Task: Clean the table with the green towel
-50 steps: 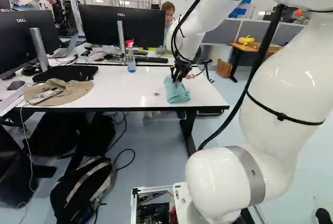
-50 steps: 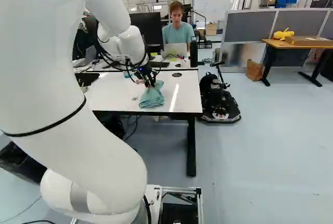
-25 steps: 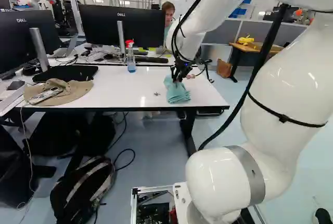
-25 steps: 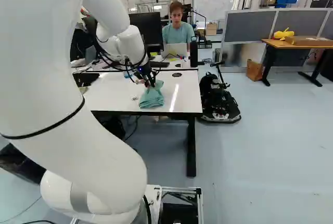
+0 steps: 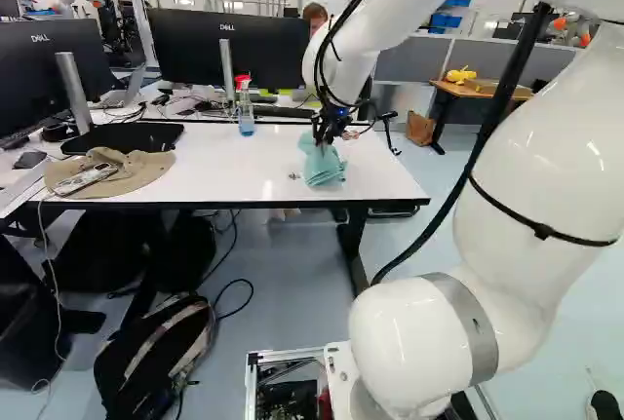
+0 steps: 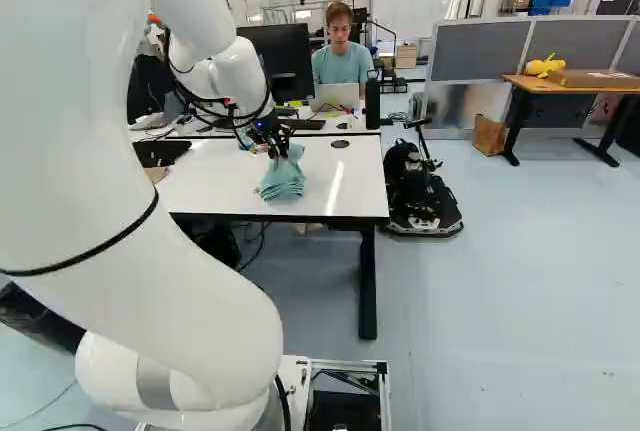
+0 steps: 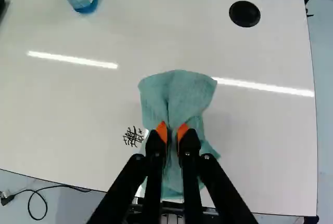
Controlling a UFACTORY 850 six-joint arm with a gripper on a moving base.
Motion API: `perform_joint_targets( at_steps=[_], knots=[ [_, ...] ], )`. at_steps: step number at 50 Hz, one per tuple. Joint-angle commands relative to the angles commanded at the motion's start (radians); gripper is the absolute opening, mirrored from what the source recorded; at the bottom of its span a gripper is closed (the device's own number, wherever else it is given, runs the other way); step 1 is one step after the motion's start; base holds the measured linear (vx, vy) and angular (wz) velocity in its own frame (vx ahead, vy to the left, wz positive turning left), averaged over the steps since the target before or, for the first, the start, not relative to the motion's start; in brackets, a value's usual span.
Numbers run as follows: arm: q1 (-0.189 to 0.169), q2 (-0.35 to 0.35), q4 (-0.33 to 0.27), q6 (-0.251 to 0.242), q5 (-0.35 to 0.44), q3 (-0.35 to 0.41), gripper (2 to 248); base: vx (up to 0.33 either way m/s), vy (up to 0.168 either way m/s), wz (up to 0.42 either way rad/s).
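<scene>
A phone (image 5: pixel 88 179) lay on the tan hat (image 5: pixel 138 174); two black monitors (image 5: pixel 263 50) stood beyond the hat, a backpack (image 5: pixel 146 362) lay on the floor (image 5: pixel 283 284) below it, a brown bag (image 5: pixel 419 130) far to its right.

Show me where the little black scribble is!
In the left base view, the black scribble is on the white table, just left of the green towel held by the gripper, toward the spray bottle.

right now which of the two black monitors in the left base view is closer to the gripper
The monitor just behind the spray bottle; the other one stands farther away, at the left edge of that view.
</scene>
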Motion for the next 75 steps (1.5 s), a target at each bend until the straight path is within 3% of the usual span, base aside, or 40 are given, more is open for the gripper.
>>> perform_joint_targets(
  at_steps=[30, 48, 75],
  knots=[
    [0.108, -0.024, 0.0, 0.0, 0.0, -0.025, 42, 0.0, 0.0, 0.0],
    [0.154, -0.04, 0.0, 0.0, 0.0, -0.041, 42, 0.0, 0.0, 0.0],
    [0.162, -0.072, 0.0, 0.0, 0.0, -0.048, 42, 0.0, 0.0, 0.0]
  ],
)
